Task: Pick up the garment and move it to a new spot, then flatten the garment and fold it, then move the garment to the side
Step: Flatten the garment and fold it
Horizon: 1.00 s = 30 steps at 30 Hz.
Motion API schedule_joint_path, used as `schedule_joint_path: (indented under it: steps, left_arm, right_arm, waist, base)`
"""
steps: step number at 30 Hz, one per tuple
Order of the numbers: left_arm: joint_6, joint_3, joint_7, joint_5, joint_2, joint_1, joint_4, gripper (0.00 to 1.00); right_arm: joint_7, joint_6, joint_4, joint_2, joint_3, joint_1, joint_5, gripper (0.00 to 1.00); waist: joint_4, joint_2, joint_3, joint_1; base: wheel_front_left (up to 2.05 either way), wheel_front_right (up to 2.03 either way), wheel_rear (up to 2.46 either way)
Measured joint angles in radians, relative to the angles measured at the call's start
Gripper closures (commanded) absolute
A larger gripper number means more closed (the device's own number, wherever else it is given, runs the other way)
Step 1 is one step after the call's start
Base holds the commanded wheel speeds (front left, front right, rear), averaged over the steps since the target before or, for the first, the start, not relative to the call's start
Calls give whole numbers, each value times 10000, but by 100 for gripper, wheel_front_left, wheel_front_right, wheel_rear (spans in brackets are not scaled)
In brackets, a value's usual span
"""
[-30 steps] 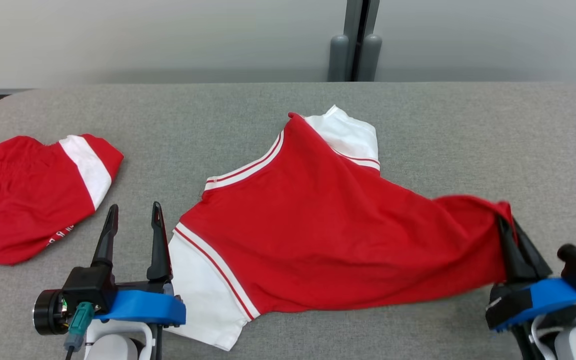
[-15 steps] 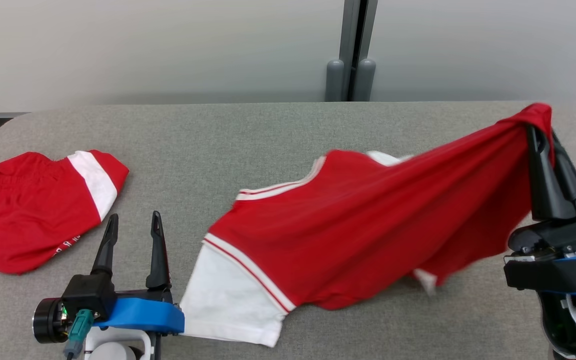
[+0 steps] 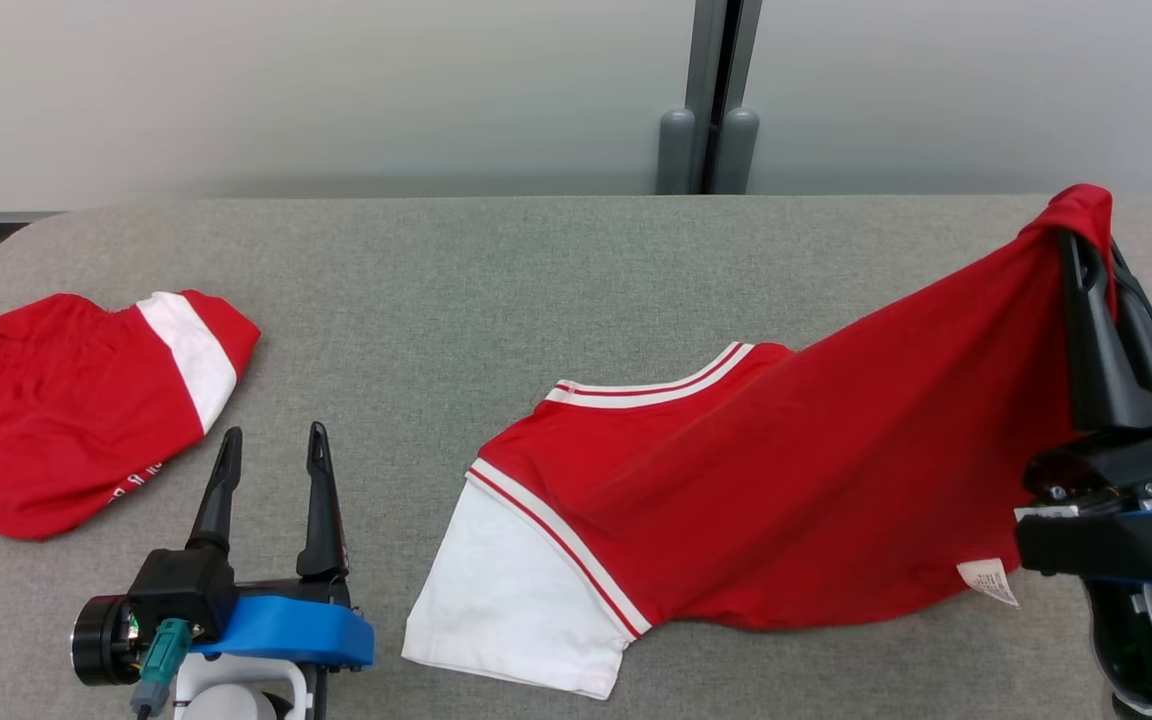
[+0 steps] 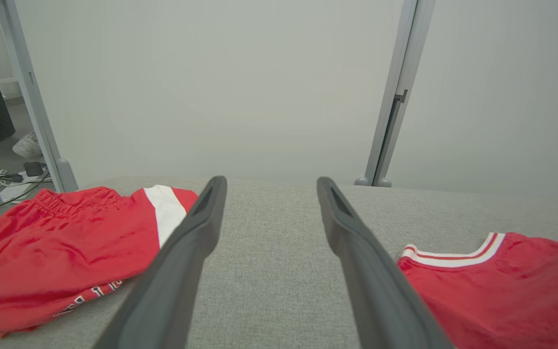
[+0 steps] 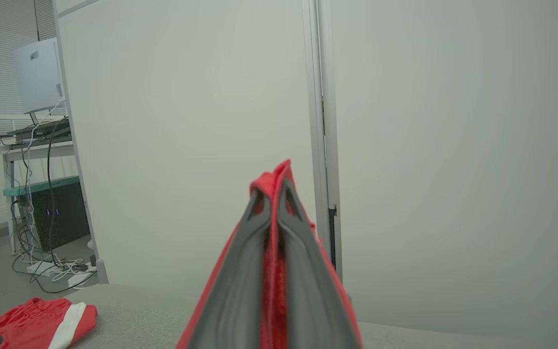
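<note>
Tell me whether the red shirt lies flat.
Red shirt partly lifted: right end effector holds one edge up; white sleeve rests on table.

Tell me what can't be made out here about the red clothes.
- Head view: print on the label of the shirt is too small to read.
- Head view: the shorts have white lettering partly tucked under their edge.
- Right wrist view: the right gripper and its own fingers hide most of the shirt.

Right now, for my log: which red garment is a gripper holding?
The white-sleeved jersey, its edge pinched by the right gripper; the shorts lie flat, untouched.
</note>
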State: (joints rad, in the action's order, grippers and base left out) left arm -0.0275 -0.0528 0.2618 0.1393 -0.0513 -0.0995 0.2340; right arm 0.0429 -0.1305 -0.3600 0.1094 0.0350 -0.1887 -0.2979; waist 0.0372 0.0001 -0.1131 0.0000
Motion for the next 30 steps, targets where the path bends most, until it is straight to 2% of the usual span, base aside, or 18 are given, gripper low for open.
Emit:
schedule_joint_path:
  steps: [5, 15, 16, 17, 20, 24, 25, 26, 27, 28, 29, 30]
  left_arm:
    - [12, -90, 0, 4, 2, -88, -33, 0]
    - [98, -681, 0, 305, 4, -763, 17, 0]
    - [98, -681, 0, 305, 4, -763, 17, 0]
    - [140, -892, 0, 399, 2, -917, 25, 0]
    - [226, -1202, 0, 564, 6, -1088, 42, 0]
    - [351, -1473, 0, 713, 0, -1203, 27, 0]
    - [351, -1473, 0, 713, 0, -1203, 27, 0]
    - [399, -1578, -2, 734, 4, -1278, 17, 0]
    - [399, -1578, -2, 734, 4, -1278, 17, 0]
    - [426, -1601, 0, 736, 4, -1295, 12, 0]
    - [451, -1620, 0, 738, 2, -1296, 10, 0]
    - [458, -1643, 0, 750, 0, -1298, 17, 0]
  right_arm:
    - [-151, 0, 706, 173, 44, -485, -13, 100]
    - [-581, 0, 3852, 1110, -347, -2757, 257, 100]
    - [-581, 0, 3852, 1110, -347, -2757, 257, 100]
    - [-660, 0, 4698, 1277, -445, -3258, 362, 100]
    - [-865, 0, 5986, 1536, -587, -3945, 535, 100]
    - [-1212, 0, 7630, 1735, -796, -4837, 715, 100]
    - [-1212, 0, 7630, 1735, -796, -4837, 715, 100]
    - [-1285, 0, 8548, 1783, -888, -5243, 826, 100]
    - [-1285, 0, 8548, 1783, -888, -5243, 826, 100]
    - [-1367, 0, 8974, 1781, -909, -5411, 849, 79]
    - [-1371, 0, 9451, 1781, -961, -5574, 892, 17]
    - [-1375, 0, 9902, 1778, -1032, -5697, 938, 0]
  waist:
    - [50, 0, -224, 0]
    - [654, 0, -750, 0]
    - [654, 0, -750, 0]
    - [858, 0, -873, 0]
    - [1194, 0, -1057, 0]
    - [1583, 0, -1349, -1]
    - [1583, 0, -1349, -1]
    - [1730, 0, -1503, 0]
    - [1730, 0, -1503, 0]
    - [1788, 0, -1576, 0]
    - [1832, 0, -1647, 0]
    - [1872, 0, -1699, 0]
  base:
    - [0, 0, 0]
    - [0, 0, 0]
    - [0, 0, 0]
    - [0, 0, 0]
    - [0, 0, 0]
    - [0, 0, 0]
    - [0, 0, 0]
    - [0, 0, 0]
    - [0, 0, 0]
    - [0, 0, 0]
    - [0, 0, 0]
    - [0, 0, 0]
